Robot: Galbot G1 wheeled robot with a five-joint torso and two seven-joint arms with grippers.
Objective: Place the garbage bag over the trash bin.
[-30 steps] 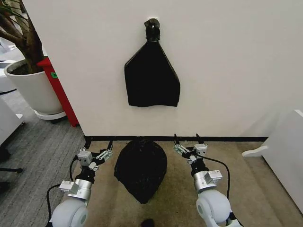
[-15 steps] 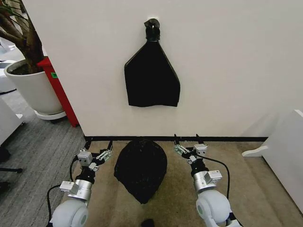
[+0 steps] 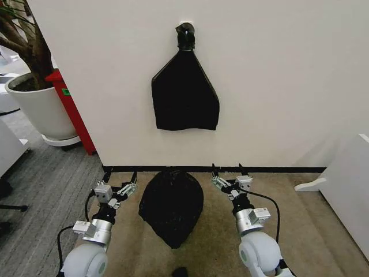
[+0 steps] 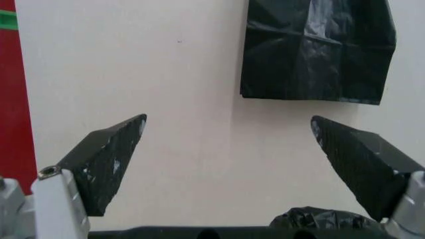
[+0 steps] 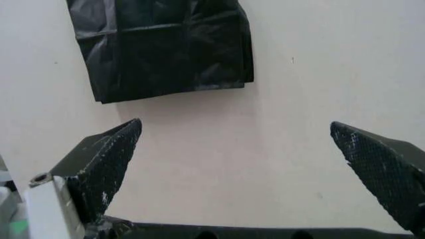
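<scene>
The garbage bag (image 3: 171,206), black and crinkly, sits as a rounded mound on the tan floor close to the wall, midway between my two arms. The trash bin is hidden. My left gripper (image 3: 120,173) hangs open just left of the bag, apart from it, pointing at the wall. On the bag's other side my right gripper (image 3: 226,168) is open too, also apart from it. In the left wrist view the left gripper (image 4: 229,122) holds nothing, and a bit of the garbage bag (image 4: 312,218) shows near one finger. The right gripper (image 5: 236,124) holds nothing either.
A flat black bag (image 3: 185,95) hangs from a hook on the white wall (image 3: 277,86) straight ahead. A white plant pot (image 3: 37,107) and a red panel (image 3: 72,109) stand at the left. White furniture (image 3: 346,184) stands at the right.
</scene>
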